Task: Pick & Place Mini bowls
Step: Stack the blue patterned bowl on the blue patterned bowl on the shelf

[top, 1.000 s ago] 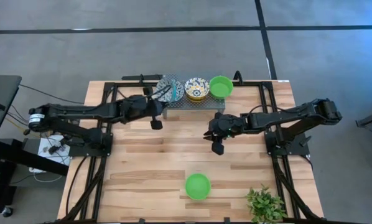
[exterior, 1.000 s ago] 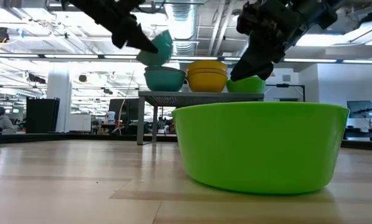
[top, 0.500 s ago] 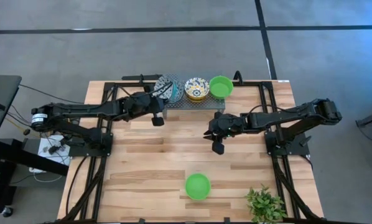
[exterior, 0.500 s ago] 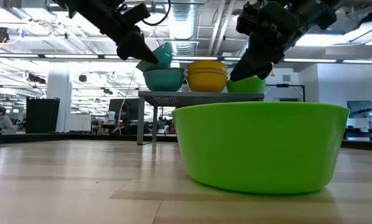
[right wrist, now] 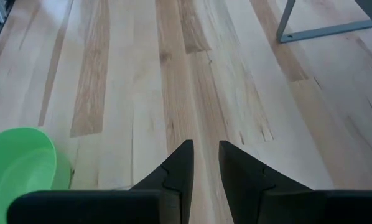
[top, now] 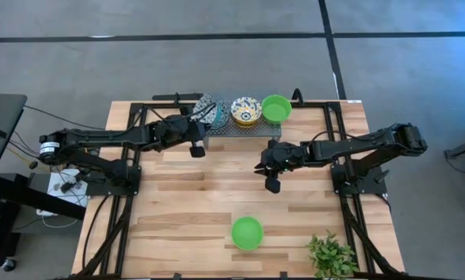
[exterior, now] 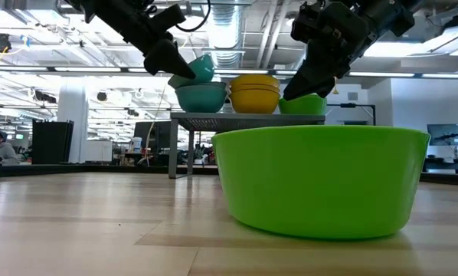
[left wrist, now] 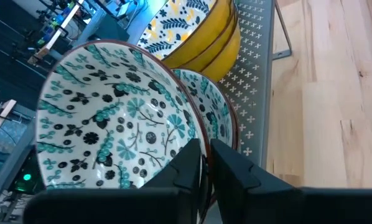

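Note:
On a raised perforated metal shelf [top: 240,129] at the table's far edge stand a blue-and-white patterned bowl [left wrist: 212,109], stacked yellow patterned bowls [top: 246,111] and a green bowl [top: 276,108]. My left gripper [top: 200,123] is shut on a second blue-and-white bowl [left wrist: 108,127], tilted over the one on the shelf. Another green bowl [top: 247,232] sits on its base near the table's near edge. My right gripper [top: 260,166] hangs over mid-table, fingers a little apart, holding nothing. My left gripper pinches the blue-and-white bowl's rim [left wrist: 197,144], one finger [left wrist: 187,163] inside the bowl and one [left wrist: 231,167] outside. The fingers come slanting from the near-left side. The bowl is tilted, its inside turned toward the gripper, and its lower part [exterior: 184,80] sits in the bowl below [exterior: 202,97].
A leafy green plant [top: 331,257] stands at the table's near right corner. The shelf's metal legs [right wrist: 310,28] rest on the wood at the far side. Bare planks [top: 201,194] lie between the shelf and the near green bowl.
My left gripper moved toward the far edge and down, carrying the patterned bowl from just above the shelf stack into the bowl below it; it has kept still for the last half second. The right arm has not moved.

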Controlling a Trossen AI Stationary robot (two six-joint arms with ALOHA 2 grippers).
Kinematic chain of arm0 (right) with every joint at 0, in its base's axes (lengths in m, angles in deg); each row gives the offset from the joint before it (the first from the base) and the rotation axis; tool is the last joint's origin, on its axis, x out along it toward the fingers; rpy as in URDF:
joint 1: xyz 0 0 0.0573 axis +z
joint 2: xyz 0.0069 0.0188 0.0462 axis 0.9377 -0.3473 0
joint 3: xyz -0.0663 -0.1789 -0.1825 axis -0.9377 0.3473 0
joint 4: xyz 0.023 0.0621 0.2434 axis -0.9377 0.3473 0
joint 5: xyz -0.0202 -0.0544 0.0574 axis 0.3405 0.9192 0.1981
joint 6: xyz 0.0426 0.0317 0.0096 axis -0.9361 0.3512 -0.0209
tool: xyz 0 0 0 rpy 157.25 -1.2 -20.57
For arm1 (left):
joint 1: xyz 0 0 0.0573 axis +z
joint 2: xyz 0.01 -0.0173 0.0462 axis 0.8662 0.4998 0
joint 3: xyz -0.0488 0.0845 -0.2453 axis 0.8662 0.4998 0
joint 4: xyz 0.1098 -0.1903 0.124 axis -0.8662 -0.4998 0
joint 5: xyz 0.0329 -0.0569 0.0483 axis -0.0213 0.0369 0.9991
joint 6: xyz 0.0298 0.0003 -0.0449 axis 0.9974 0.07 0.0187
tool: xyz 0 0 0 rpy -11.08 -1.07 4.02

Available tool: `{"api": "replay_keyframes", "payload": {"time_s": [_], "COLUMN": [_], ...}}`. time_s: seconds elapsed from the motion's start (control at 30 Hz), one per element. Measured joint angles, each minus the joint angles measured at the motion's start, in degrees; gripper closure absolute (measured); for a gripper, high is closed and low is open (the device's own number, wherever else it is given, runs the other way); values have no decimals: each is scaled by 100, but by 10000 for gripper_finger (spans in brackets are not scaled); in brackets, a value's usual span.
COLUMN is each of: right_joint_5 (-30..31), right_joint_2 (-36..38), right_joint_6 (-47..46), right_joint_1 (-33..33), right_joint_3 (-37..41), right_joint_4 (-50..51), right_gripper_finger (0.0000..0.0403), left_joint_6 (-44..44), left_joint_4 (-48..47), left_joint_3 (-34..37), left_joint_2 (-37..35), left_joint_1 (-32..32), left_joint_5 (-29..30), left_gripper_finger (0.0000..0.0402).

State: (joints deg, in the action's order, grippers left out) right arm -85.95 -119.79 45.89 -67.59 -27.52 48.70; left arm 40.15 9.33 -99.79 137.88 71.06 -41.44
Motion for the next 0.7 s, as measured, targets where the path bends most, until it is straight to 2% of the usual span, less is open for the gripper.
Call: {"api": "replay_keyframes", "payload": {"time_s": [0.7], "right_joint_5": [-2], "right_joint_2": [0], "right_joint_6": [-2], "right_joint_1": [2], "right_joint_3": [-2], "right_joint_4": [0], "right_gripper_finger": [331], "left_joint_6": [-2], "left_joint_4": [132], "left_joint_3": [0], "left_joint_2": [1], "left_joint_1": [108], "left_joint_5": [-160], "left_gripper_finger": [361]}}
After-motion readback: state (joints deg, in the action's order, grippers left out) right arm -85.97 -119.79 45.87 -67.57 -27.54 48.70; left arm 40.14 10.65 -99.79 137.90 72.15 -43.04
